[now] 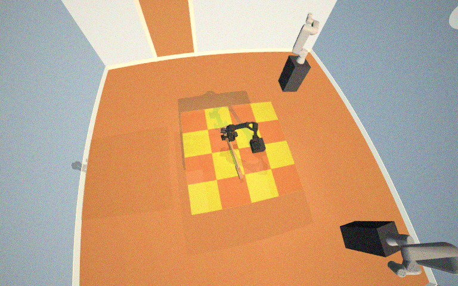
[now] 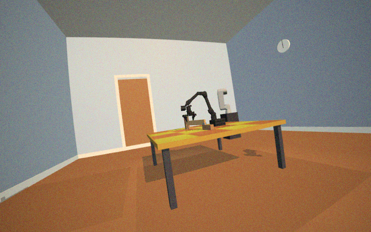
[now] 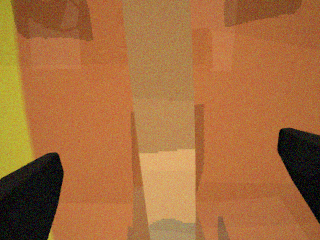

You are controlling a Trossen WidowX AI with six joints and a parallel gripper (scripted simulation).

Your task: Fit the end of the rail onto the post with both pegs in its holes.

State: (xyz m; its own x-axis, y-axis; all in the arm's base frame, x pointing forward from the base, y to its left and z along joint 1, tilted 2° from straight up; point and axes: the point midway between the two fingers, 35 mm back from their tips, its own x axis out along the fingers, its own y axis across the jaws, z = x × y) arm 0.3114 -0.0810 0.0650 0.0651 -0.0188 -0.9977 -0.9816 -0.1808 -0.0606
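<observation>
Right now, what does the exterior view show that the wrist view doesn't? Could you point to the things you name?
Only exterior: the round white wall clock [image 2: 283, 45], the brown door [image 2: 134, 112] and the dark metal table legs [image 2: 169, 179].

Only wrist: a close look down between the open black gripper fingers.

Both: the long tan wooden rail [image 2: 196, 122] [image 3: 162, 120] and the yellow-and-orange checkered tabletop [image 2: 207, 134] [image 3: 80, 130].

The pegs and the holes are too small or covered to make out in any view. From above, the dark arm [image 1: 243, 126] [image 2: 207, 104] hides the post end of the rail [image 1: 234, 154] [image 2: 196, 122] [image 3: 162, 75] — whether a gap remains there cannot be told. The wrist view's edges cut off both fingers and the rail. The bracket is too blurred — its grip on the rail cannot be read.
</observation>
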